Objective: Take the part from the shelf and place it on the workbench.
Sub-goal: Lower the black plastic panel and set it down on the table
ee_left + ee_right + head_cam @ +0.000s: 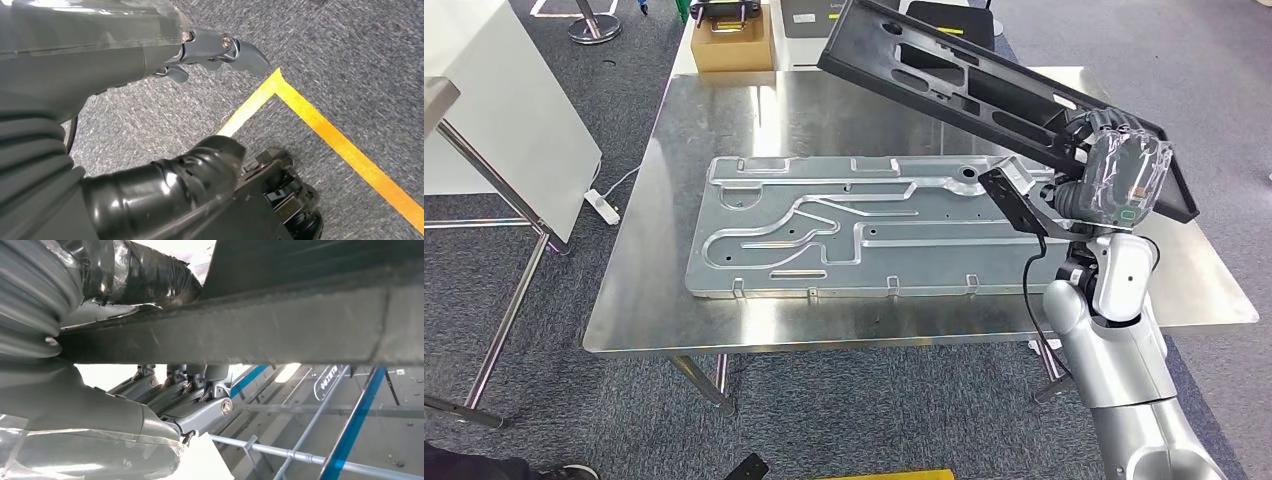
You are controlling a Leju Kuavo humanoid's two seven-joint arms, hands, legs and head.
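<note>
Up at the right, the right hand has its fingers curled around the edge of the black part, with the thumb on the opposite face, so the long slotted panel is pinched between them near its right end. One such part is in view, held tilted in the air above the workbench, its far-left end raised over the table's far edge and its right end past the right edge. Beneath it lies one silver stamped panel, flat on the steel top; bare steel shows along the near and left margins and to the right of the panel. One cardboard box sits beyond the far edge. The left hand hangs over grey carpet, its fingers loosely curled and holding nothing, near a yellow tape line.
</note>
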